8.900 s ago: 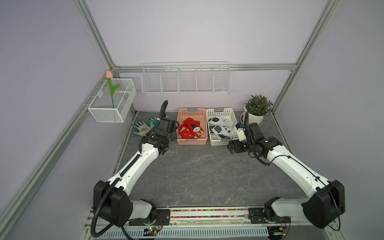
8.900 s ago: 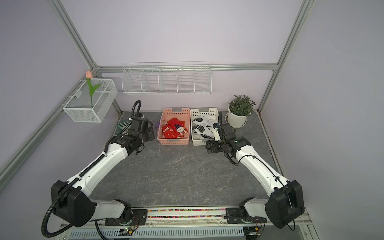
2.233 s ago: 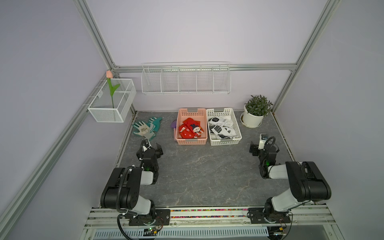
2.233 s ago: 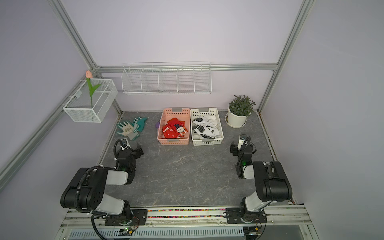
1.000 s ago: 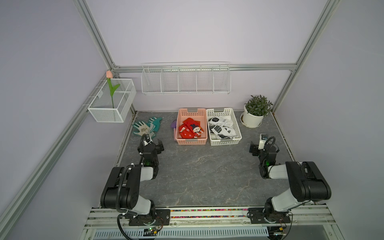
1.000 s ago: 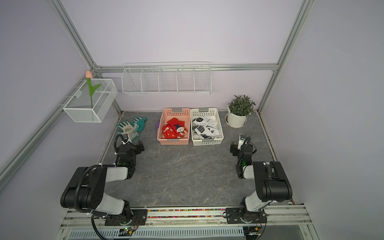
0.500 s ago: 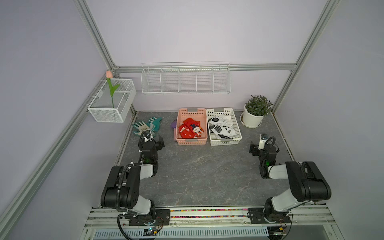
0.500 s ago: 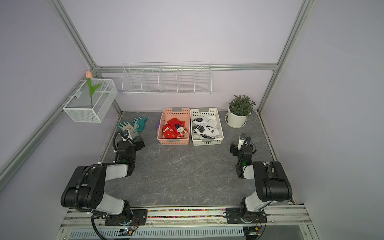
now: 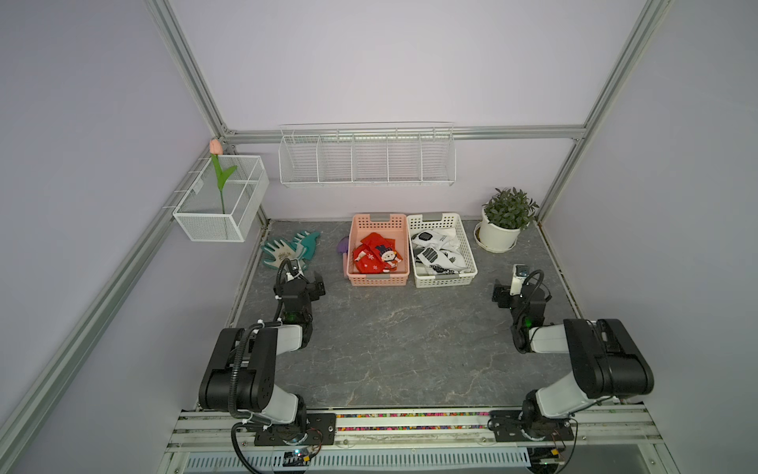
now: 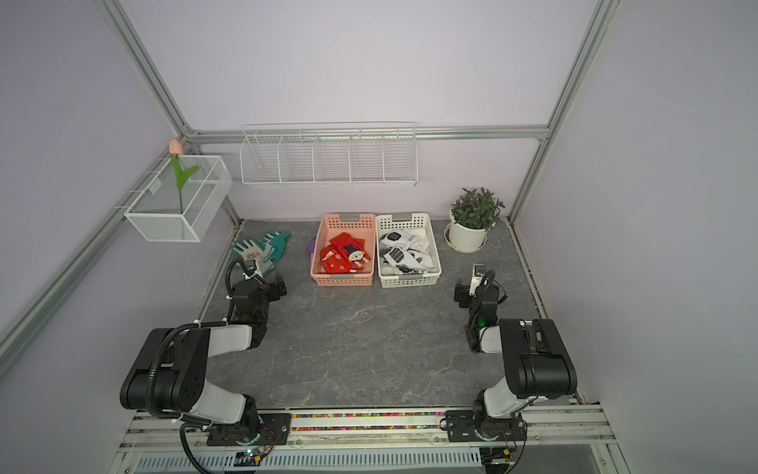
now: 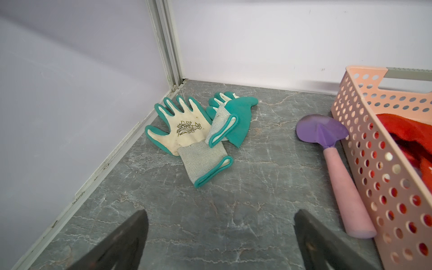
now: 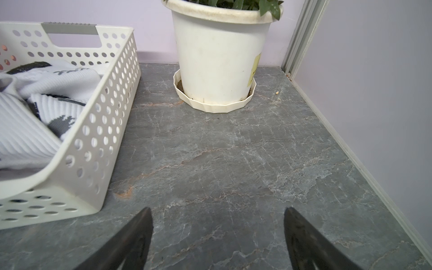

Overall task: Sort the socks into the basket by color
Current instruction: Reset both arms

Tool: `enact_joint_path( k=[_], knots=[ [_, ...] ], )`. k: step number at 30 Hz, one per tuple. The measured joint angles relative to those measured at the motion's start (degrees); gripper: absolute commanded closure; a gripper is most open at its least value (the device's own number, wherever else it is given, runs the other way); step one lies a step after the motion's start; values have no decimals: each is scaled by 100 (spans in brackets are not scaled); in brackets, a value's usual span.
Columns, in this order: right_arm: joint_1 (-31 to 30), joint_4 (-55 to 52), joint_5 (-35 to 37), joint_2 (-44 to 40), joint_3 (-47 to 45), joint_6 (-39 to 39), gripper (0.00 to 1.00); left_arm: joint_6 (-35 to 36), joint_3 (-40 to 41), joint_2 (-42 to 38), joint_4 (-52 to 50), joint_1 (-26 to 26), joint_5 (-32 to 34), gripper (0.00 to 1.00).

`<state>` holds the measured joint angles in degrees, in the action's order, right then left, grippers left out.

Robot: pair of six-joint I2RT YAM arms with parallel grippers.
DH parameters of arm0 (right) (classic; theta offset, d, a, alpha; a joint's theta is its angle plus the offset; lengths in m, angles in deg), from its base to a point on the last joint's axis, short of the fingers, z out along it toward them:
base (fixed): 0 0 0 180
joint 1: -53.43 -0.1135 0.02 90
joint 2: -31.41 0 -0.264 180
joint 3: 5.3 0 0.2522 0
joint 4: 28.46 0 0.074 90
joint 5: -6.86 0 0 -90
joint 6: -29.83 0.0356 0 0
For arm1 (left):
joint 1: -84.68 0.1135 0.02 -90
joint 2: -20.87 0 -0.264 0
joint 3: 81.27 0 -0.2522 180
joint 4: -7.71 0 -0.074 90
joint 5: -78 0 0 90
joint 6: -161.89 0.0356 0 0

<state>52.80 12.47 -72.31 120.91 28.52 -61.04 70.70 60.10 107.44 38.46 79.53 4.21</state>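
Lilac walls [image 9: 369, 61] and aluminium posts [image 9: 186, 69] enclose the grey marbled table [image 9: 389, 349]. Red socks [image 9: 371, 262] lie in the pink basket [image 9: 377, 280], white socks [image 9: 434, 258] in the white basket [image 9: 445, 281] beside it. The left fingers [image 11: 121, 245] and right fingers [image 12: 126, 243] stand wide apart, empty.

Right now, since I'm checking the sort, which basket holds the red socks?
The pink basket, beside the purple trowel; the white basket holds black-and-white socks.

Gloves [image 11: 187, 131] lie overlapped in a back corner of the table [image 9: 410, 349], with a purple trowel [image 11: 328, 149] flat nearby. Plant [image 12: 219, 53] stands upright in its saucer [image 12: 214, 106]. Wire rack [image 9: 366, 158] and mesh bin [image 9: 213, 227] with tulip [image 9: 216, 147] hang on the walls.
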Motion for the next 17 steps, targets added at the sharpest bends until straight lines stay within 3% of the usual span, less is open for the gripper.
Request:
enact_joint_path(
  k=[17],
  knots=[
    [7, 7, -59, 0, -4, 0, 11, -2, 0, 0, -4, 0, 2, 1]
  ],
)
